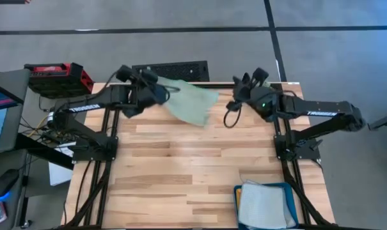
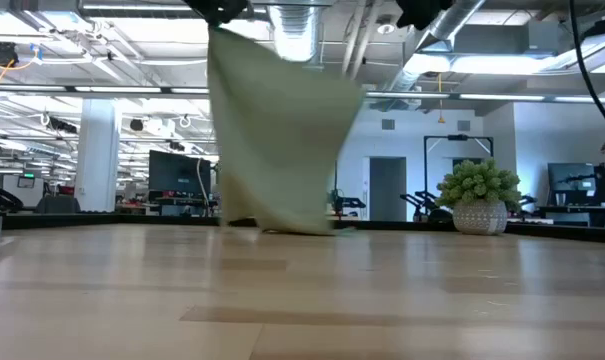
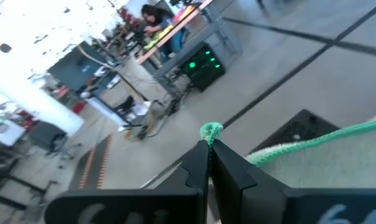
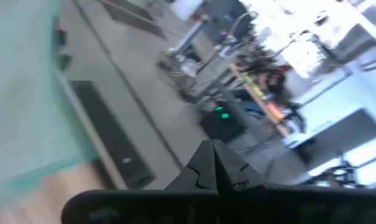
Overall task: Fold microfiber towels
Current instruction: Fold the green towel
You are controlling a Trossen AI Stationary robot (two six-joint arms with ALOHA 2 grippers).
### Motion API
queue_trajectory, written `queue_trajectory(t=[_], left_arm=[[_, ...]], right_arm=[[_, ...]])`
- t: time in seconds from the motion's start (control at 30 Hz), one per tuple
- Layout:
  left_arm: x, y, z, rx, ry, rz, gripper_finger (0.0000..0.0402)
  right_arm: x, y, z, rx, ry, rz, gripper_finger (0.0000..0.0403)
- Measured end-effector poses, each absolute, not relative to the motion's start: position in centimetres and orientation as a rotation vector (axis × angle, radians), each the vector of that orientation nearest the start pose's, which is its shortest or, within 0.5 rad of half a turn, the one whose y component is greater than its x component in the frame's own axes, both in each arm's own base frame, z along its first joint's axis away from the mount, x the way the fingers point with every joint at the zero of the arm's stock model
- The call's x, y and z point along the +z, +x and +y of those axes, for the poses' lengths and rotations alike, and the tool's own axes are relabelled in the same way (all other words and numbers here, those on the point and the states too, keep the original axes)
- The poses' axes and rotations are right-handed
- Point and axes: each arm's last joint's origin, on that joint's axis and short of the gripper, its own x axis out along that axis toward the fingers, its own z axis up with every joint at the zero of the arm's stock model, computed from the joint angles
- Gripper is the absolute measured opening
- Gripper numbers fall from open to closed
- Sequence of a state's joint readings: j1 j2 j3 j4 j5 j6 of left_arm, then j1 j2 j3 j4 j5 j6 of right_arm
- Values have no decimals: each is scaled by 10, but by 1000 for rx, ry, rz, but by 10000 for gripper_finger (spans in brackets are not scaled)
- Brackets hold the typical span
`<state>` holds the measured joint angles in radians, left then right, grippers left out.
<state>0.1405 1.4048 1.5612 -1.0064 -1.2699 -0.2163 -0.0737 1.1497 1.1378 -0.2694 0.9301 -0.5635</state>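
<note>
A light green microfiber towel [image 1: 194, 103] hangs over the table's far middle, and my left gripper [image 1: 164, 91] is shut on one of its upper corners. In the low view the towel [image 2: 282, 130] droops from my left gripper [image 2: 222, 10]. Its other upper corner [image 2: 360, 96] sags free. Its lower edge [image 2: 292, 228] reaches down to table height; whether it touches the wood I cannot tell. My right gripper [image 1: 235, 102] is shut on nothing, raised a little to the right of the towel. In its wrist view nothing sits between the shut fingers [image 4: 214, 149], and the towel [image 4: 26, 93] is off to the side. My left gripper pinches a top corner of the towel [image 3: 211, 130] between its two fingers, and a small tuft of cloth pokes out past the fingertips. The fingers lie nearly level, pointing toward the table's far side. The towel's top edge [image 3: 337, 134] runs away from the fingers, and the cloth hangs slack below.
A teal tray [image 1: 289, 190] holding pale towels sits at the table's near right corner. A spiky green ball plant in a pot [image 2: 477, 195] stands on the table at the far right. A black panel [image 1: 171, 69] lies past the far edge, and a red box [image 1: 55, 76] is at the far left.
</note>
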Motion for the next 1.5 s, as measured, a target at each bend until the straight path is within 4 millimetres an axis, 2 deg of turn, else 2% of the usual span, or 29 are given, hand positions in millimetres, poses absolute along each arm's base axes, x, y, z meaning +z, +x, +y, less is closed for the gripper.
queue_trajectory(t=[0.1, 0.2, 0.47, 0.73, 1.03, 1.17, 1.3, 1.5], left_arm=[[411, 259, 73, 1362, 320, 608, 0], [412, 263, 75, 1287, 315, 618, 0], [411, 265, 74, 1196, 296, 636, 0], [412, 266, 74, 1200, 277, 611, 0], [412, 267, 74, 1190, 272, 602, 0], [411, 269, 72, 1134, 250, 603, 0], [411, 271, 64, 1061, 240, 604, 0], [410, 275, 48, 1006, 257, 594, 0]], right_arm=[[385, 236, -49, -941, -650, 515, 0], [386, 233, -50, -913, -644, 507, 0], [368, 250, -32, -535, -536, 474, 20], [337, 288, -26, -366, -483, 514, 68], [309, 339, -28, -389, -467, 402, 156], [295, 358, -29, -397, -484, 355, 188], [288, 374, -30, -403, -501, 330, 200], [284, 396, -38, -417, -501, 345, 196]])
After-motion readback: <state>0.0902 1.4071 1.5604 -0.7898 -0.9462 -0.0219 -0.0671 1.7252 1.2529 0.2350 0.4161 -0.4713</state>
